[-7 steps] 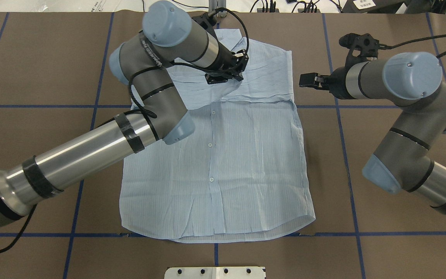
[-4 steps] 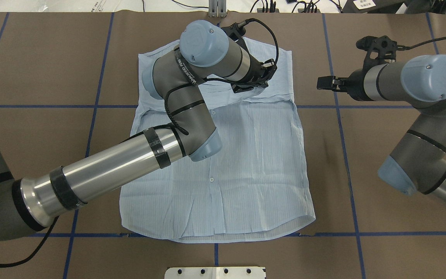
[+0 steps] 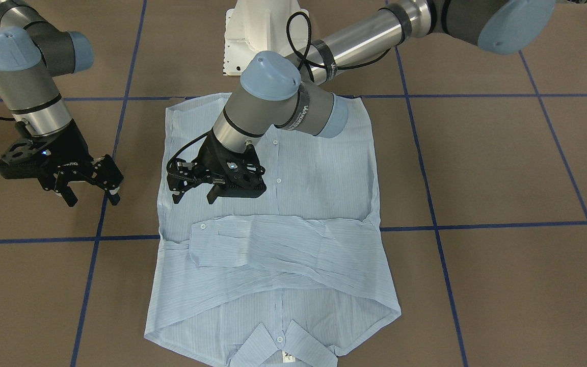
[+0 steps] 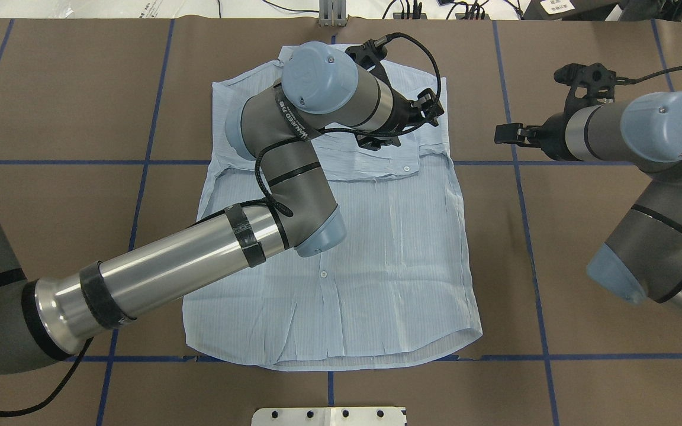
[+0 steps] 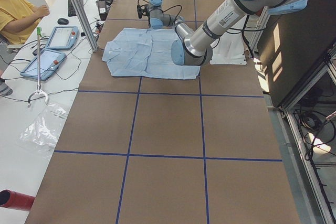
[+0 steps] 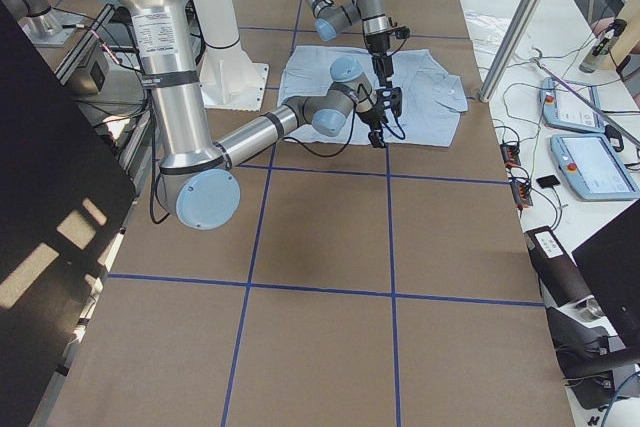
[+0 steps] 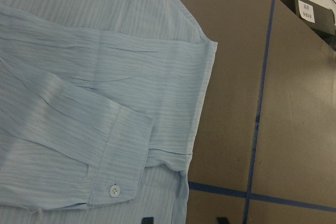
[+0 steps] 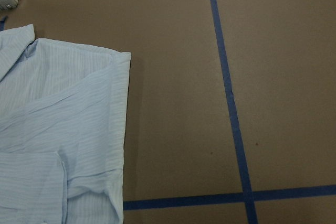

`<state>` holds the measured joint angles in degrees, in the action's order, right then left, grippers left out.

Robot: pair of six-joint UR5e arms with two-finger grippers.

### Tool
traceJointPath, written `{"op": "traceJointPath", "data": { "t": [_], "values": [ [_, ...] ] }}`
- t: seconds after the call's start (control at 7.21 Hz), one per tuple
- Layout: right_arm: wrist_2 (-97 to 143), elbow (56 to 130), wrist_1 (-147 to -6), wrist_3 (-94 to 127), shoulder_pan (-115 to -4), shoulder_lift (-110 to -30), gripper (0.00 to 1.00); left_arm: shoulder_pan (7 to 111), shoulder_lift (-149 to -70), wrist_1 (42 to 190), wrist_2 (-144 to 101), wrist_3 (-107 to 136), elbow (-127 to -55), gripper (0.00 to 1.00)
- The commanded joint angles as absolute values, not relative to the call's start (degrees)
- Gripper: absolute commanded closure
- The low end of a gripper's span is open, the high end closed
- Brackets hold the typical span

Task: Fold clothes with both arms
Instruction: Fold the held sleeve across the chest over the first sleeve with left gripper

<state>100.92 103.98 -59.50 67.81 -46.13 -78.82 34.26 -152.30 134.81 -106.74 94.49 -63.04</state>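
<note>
The clothes are one light-blue striped shirt [image 4: 388,254] lying flat, buttons up, on the brown table; it also shows at shirt [image 3: 314,168]. Its collar [image 3: 278,346] points away from the robot's base. A sleeve is folded across the chest, and its buttoned cuff [image 4: 403,165] lies flat near the shirt's right edge, seen close as the cuff [image 7: 105,171]. My left gripper [image 3: 194,192] hovers open and empty just above the chest beside that cuff. My right gripper [image 3: 93,196] is open and empty over bare table, off the shirt's right side, also seen as the right gripper [image 4: 504,134].
Blue tape lines [image 4: 524,177] grid the brown table. The white pedestal base [image 3: 252,30] stands at the robot's side. Beyond the far edge are control tablets [image 5: 60,38], cables, a metal post [image 5: 79,9] and a seated person [image 5: 16,14].
The left arm swept rightward across the shirt's chest, and the sleeve cuff now lies flat near the right edge. The right gripper drew back to the right, away from the shirt.
</note>
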Motion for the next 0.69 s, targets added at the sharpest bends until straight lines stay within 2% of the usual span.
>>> {"op": "traceJointPath", "data": {
  "t": [0.0,0.28,0.55],
  "values": [
    [103.5,106.9,-59.5,72.9,-43.4,-81.0,0.01,34.5,-146.2,134.2,-108.0,94.3,-72.6,0.12],
    [102.7,111.6,-59.7,82.1,-35.5,-84.1,0.01,35.5,-135.0,133.2,-110.8,93.7,-85.3,0.13],
    [97.6,117.0,-59.8,90.8,-25.3,-89.4,0.02,36.9,-125.3,133.2,-111.1,87.1,-92.6,0.13]
  ]
}}
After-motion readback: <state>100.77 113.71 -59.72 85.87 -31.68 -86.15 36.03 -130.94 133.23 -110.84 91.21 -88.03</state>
